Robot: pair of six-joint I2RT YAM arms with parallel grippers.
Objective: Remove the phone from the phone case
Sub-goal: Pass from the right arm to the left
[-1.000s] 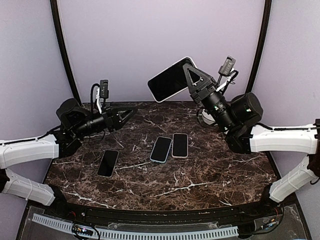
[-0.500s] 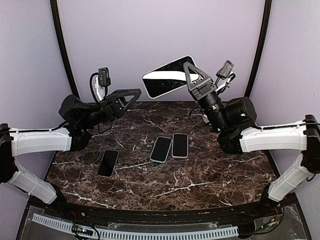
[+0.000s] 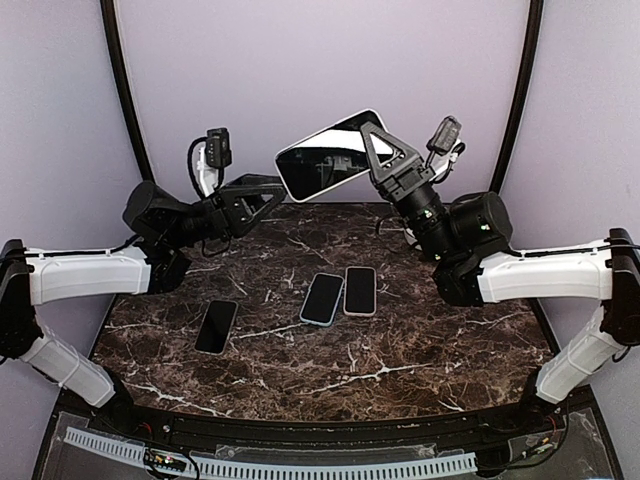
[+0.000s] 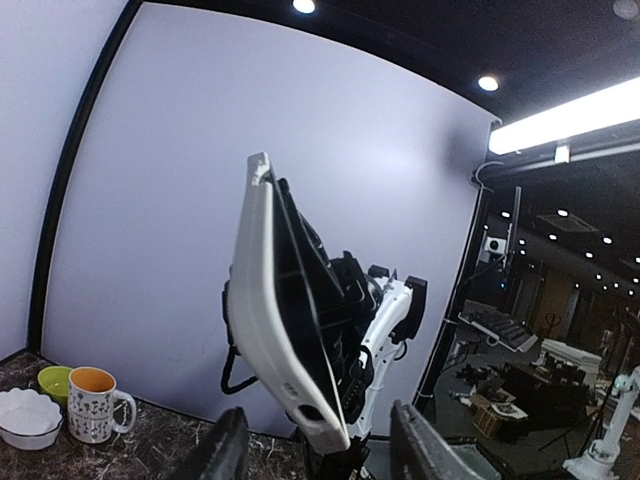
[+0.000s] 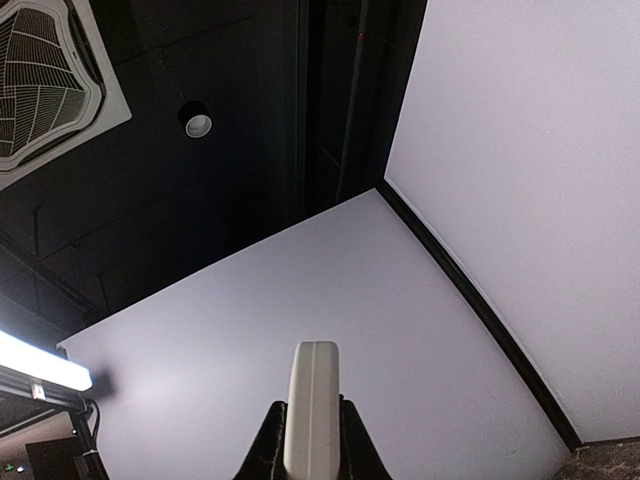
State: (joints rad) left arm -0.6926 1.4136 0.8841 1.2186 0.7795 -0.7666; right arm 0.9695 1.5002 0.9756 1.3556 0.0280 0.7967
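The phone, screen towards the camera, sits in a white phone case held high above the table's back. My right gripper is shut on its right end; the right wrist view shows the case's edge pinched between both fingers. My left gripper is open just below the phone's left end. Seen from the left wrist, the case stands edge-on, its lower end between the spread fingers without touching either.
On the marble table lie a black phone, a blue-cased phone and a light-cased phone. A mug, a green bowl and a white bowl stand at the table's far side.
My left gripper has risen and moved right, up to the phone's left end. My right gripper has swung the cased phone leftwards and tilted it flatter.
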